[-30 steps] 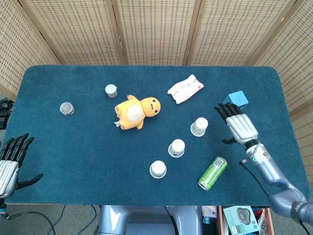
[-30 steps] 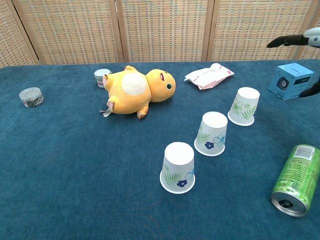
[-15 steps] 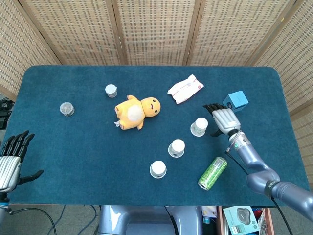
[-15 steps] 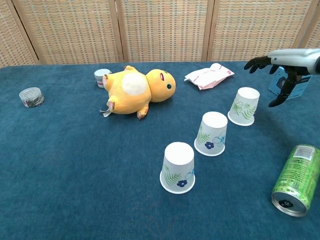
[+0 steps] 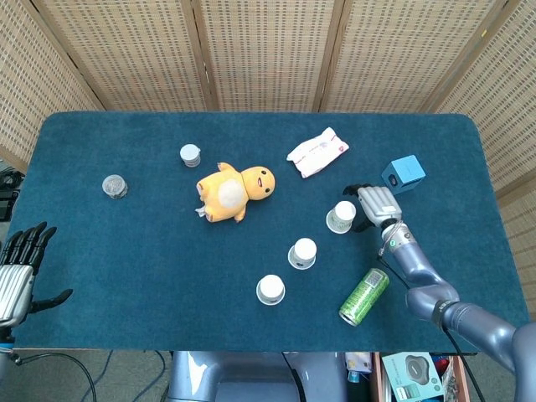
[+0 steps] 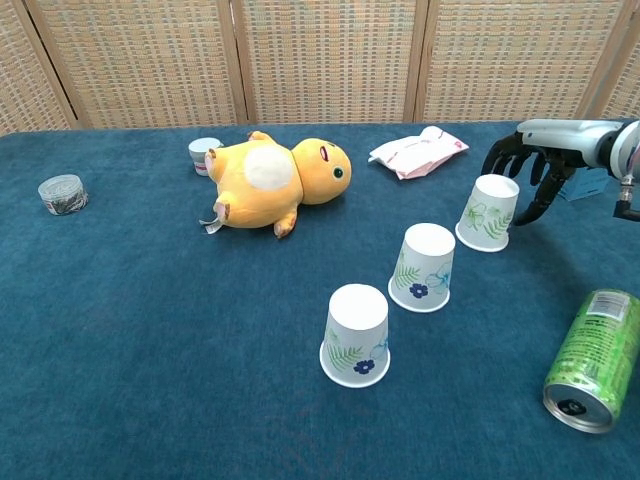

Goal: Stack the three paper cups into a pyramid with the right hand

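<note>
Three white paper cups with leaf prints stand upside down in a diagonal row on the blue table: a near cup [image 6: 356,336] [image 5: 270,289], a middle cup [image 6: 422,266] [image 5: 303,253] and a far cup [image 6: 489,212] [image 5: 342,216]. My right hand [image 6: 530,158] [image 5: 372,204] hovers just right of the far cup, fingers spread and curved around its top, holding nothing; I cannot tell whether a fingertip touches it. My left hand [image 5: 18,266] is open at the table's near left edge.
A green can [image 6: 592,359] [image 5: 364,296] lies on its side at the near right. A blue box [image 5: 403,173] sits behind my right hand. A yellow plush toy [image 6: 275,180], a white packet [image 6: 417,152] and two small jars [image 5: 190,155] [image 5: 114,186] lie further left.
My right hand has swung left from beside the blue box to the far cup and lowered, its fingers curving around the cup's top. The cups have not moved.
</note>
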You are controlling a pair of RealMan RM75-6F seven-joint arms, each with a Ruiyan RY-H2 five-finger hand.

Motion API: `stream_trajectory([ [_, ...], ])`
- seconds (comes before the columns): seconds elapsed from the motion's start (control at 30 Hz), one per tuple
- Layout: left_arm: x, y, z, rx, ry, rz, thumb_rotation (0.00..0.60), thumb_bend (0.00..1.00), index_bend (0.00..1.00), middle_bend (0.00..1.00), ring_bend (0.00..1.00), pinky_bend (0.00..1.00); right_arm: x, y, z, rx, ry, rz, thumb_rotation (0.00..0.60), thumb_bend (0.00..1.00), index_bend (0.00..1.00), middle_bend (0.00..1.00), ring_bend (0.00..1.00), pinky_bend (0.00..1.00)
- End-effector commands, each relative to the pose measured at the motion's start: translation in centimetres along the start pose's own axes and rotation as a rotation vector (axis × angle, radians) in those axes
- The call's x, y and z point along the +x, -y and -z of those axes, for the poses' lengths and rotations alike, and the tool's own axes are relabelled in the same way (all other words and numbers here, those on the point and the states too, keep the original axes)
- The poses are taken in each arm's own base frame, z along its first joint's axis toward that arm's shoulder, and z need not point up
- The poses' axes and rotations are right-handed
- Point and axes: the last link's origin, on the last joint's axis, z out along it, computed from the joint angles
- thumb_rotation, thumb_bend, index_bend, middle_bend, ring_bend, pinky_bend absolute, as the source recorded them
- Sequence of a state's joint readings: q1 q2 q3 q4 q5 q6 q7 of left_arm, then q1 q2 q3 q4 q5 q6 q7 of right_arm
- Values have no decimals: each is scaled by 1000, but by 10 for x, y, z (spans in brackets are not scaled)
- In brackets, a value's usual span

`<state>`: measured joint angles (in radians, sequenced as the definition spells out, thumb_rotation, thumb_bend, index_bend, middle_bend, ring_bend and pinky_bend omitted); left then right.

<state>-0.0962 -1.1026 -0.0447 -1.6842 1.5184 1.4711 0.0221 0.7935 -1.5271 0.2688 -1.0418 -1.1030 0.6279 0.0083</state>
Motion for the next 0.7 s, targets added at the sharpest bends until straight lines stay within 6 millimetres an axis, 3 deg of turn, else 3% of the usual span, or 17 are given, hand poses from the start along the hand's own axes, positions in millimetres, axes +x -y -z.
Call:
stream_trajectory([
  [0.03,0,0,0,-1,1,1,600,20,0,0,0,0,-3,2,-3,6,-5,-7,600,263,398,448,341,434],
  [0.27,1,1,1,2,-1,3,600,21,0,0,0,0,-2,4,-4,23,-20,-54,600,336,509,541,407,468],
  [0.53,1,1,1,-1,-1,2,600,21,0,0,0,0,-1,5,0,49,-32,-57,600,355,523,554,415,479],
  [0.7,1,0,2,-4,2,5,600,21,0,0,0,0,11,8,14,103,-61,-23,600,367,523,552,415,480],
])
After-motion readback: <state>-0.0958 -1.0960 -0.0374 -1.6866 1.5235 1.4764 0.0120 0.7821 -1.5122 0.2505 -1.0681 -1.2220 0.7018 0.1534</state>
